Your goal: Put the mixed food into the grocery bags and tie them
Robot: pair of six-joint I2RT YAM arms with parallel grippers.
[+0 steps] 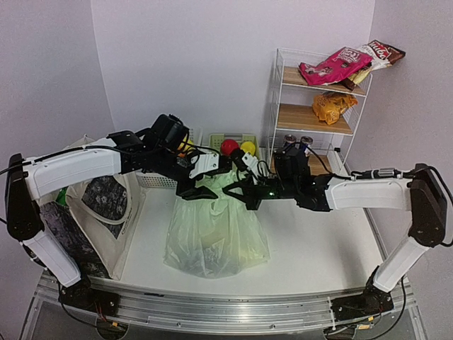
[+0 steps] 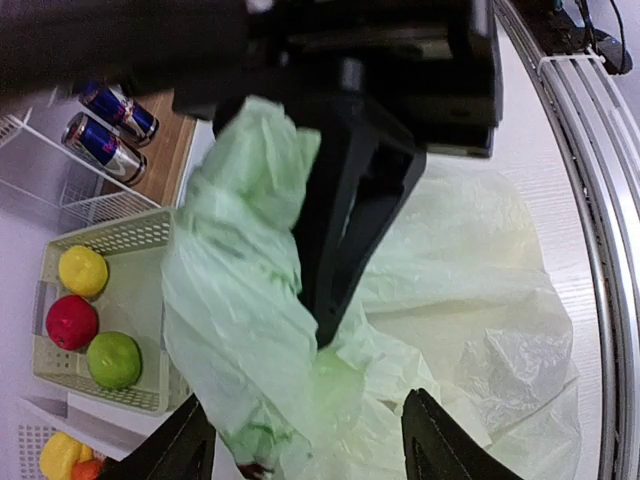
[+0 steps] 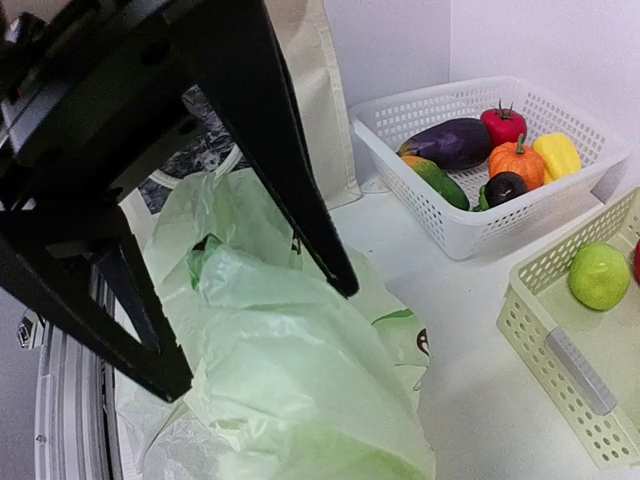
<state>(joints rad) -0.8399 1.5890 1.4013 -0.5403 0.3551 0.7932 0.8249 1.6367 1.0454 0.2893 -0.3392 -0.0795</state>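
The pale-green plastic bag [image 1: 216, 237] stands in the middle of the table, its top bunched up. My left gripper [image 1: 200, 190] and right gripper [image 1: 244, 190] meet over that top. In the left wrist view my left gripper [image 2: 305, 450] is open with bunched plastic [image 2: 250, 330] between its fingers. In the right wrist view my right gripper [image 3: 260, 335] is open over the same plastic [image 3: 290, 340]. The cream canvas tote [image 1: 99, 205] stands at the left. Two blue-silver cans [image 1: 297, 140] and an orange crisp packet [image 1: 333, 106] sit on the shelf. Bananas and grapes are hidden.
A white wire shelf [image 1: 277, 106] stands at the back right, with a pink crisp packet [image 1: 333, 67] on top. A white basket [image 3: 455, 235] holds vegetables, among them a dark eggplant [image 3: 455, 143]. A cream basket [image 3: 560, 350] holds fruit.
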